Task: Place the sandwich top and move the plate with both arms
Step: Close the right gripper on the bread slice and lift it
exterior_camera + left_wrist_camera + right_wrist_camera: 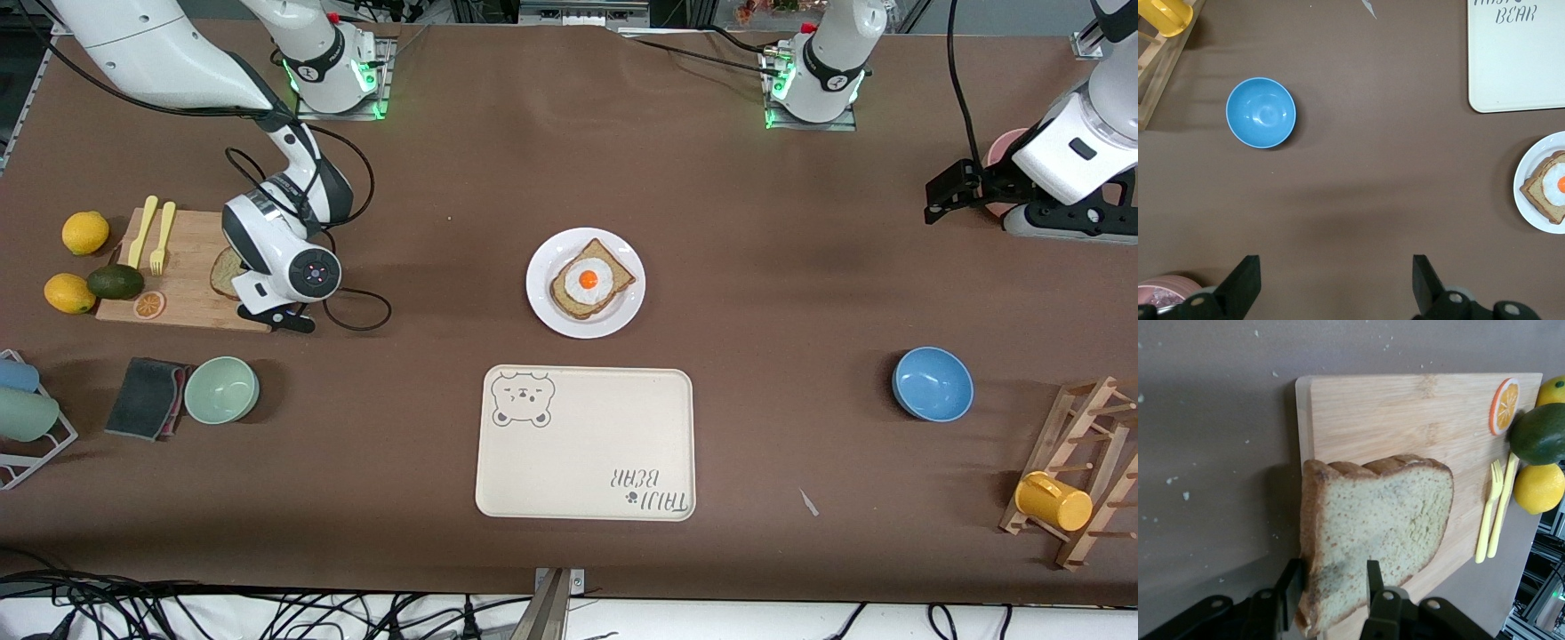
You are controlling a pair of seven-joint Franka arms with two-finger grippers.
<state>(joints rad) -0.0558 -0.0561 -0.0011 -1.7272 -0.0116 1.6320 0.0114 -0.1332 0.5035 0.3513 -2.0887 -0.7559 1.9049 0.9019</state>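
The sandwich top (1385, 513), a speckled tan slice with a brown crust, lies at the edge of a wooden cutting board (191, 267) at the right arm's end of the table; the front view shows only part of it (225, 271). My right gripper (1333, 577) is down on it, still part open around its near edge, not yet pinching the slice (276, 316). The white plate (544, 267) sits mid-table and carries a bread slice with a fried egg (589, 280). My left gripper (942, 200) waits open over bare table at the left arm's end (1336, 267).
A cream bear tray (587, 444) lies nearer the camera than the plate. A blue bowl (932, 384) and a mug rack (1080, 471) stand toward the left arm's end. Yellow forks (151, 233), lemons (84, 233), an avocado (116, 282), a green bowl (221, 389) and a grey cloth (145, 397) surround the board.
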